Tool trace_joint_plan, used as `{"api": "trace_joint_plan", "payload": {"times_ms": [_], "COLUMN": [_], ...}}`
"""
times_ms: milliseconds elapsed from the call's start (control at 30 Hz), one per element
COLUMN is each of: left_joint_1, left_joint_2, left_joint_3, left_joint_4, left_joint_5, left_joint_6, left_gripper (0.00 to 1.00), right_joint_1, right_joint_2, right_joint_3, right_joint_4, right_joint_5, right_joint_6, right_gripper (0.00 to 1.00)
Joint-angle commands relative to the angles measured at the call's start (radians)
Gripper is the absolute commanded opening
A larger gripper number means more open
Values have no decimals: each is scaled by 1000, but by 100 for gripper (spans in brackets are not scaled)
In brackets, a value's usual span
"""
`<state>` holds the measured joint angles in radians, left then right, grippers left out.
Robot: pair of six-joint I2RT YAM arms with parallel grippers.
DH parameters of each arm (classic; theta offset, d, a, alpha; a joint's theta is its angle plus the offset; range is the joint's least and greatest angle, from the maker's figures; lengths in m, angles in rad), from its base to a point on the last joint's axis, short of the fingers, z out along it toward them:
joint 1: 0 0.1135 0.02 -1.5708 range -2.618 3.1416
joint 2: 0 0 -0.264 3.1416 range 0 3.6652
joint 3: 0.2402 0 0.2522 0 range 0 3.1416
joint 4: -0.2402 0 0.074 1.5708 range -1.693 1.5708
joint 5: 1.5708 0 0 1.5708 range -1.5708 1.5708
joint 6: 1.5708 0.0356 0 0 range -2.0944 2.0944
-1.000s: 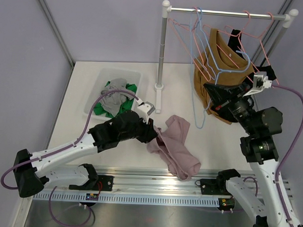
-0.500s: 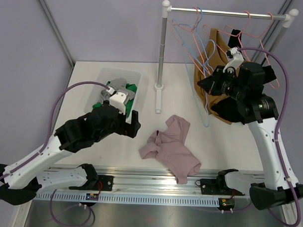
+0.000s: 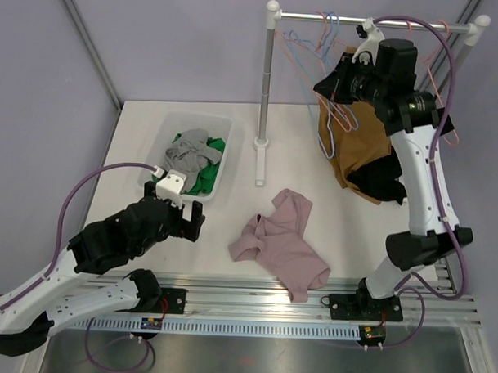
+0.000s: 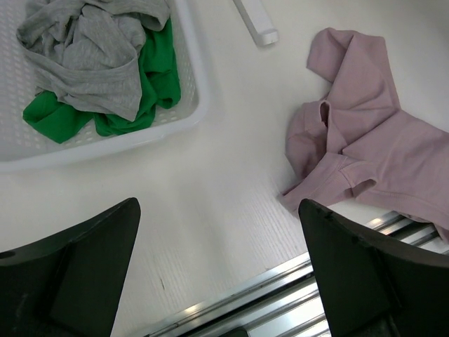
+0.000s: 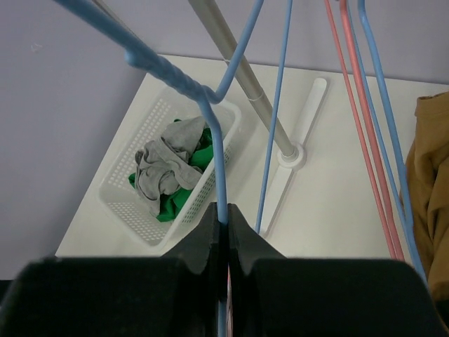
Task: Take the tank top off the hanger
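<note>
Here, the pink tank top lay crumpled on the white table at lower centre of the overhead view, off any hanger and apart from both arms. The white basket at centre left held a grey garment atop a green one. The left gripper hovered at lower left, jaws spread wide. The right gripper, at upper right by the rail, pinched a blue hanger.
</note>
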<state>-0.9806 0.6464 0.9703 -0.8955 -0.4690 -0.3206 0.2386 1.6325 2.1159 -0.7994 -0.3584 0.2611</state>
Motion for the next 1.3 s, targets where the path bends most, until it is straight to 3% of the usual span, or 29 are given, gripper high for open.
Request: {"api": "trace_joint_plan", "payload": {"times_ms": [0, 300, 600, 900, 967, 1067, 1133, 1267], "left_joint_1": [8, 57, 71, 86, 88, 92, 97, 102], "left_joint_2": [-16, -2, 59, 38, 36, 38, 41, 76], "left_joint_3": [-24, -50, -51, -54, -54, -51, -42, 8], "left_joint_4": [84, 101, 93, 102, 104, 106, 106, 83], "left_joint_5": [-31, 29, 44, 69, 72, 81, 81, 58], "left_joint_6": [29, 29, 28, 34, 35, 38, 35, -3], "left_gripper": [99, 99, 99, 99, 99, 99, 99, 99], "right_joint_1": [34, 54, 56, 64, 64, 64, 64, 65], "right_joint_2": [88, 389, 481, 426, 409, 360, 320, 236], "right_joint_3": [161, 594, 609, 533, 504, 471, 467, 409], "right_joint_4": [-49, -167, -129, -135, -126, -109, -115, -127], "right_joint_5": [-4, 114, 150, 171, 165, 147, 144, 122], "right_joint_6": [-5, -11, -13, -34, -34, -37, -33, -31], "right_gripper": [0, 0, 0, 1, 25, 48, 49, 63]}}
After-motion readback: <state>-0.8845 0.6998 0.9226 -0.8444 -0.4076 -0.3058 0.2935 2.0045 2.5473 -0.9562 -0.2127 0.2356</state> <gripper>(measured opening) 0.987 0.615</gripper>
